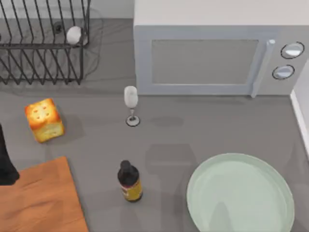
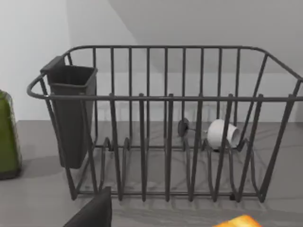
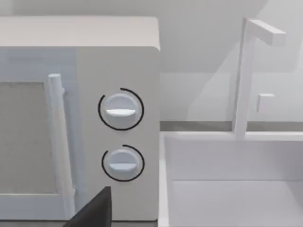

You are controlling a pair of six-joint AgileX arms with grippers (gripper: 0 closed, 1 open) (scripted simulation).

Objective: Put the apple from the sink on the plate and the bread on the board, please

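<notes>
From overhead, the bread (image 1: 44, 120) sat on the grey counter at the left side, just beyond the far corner of the board (image 1: 41, 200), near it but not on it. The board lay at the near left, and the plate (image 1: 240, 194) rested bare at the near right. Between them stood a dark bottle (image 1: 129, 181) with a yellow label, upright, and farther back a wine glass (image 1: 131, 105), also upright, in front of the microwave (image 1: 219, 48).

My left arm showed as a dark shape at the left edge, over the board's edge (image 1: 7, 164); I could not tell how its jaws stood. Its wrist camera looked at the dish rack (image 2: 165, 123), with a white cup (image 2: 222, 134) lying on its side inside and a dark utensil holder (image 2: 71, 113) hung on one end. A green bottle (image 2: 7, 137) stood beside the rack, and a sliver of bread peeked in at the frame edge (image 2: 239, 222).

My right wrist camera faced the microwave's two dials (image 3: 120, 109), the white sink (image 3: 232, 184) just beside it, and the faucet (image 3: 246, 75) behind. I could not tell the right jaws' state, and I couldn't make out the apple.
</notes>
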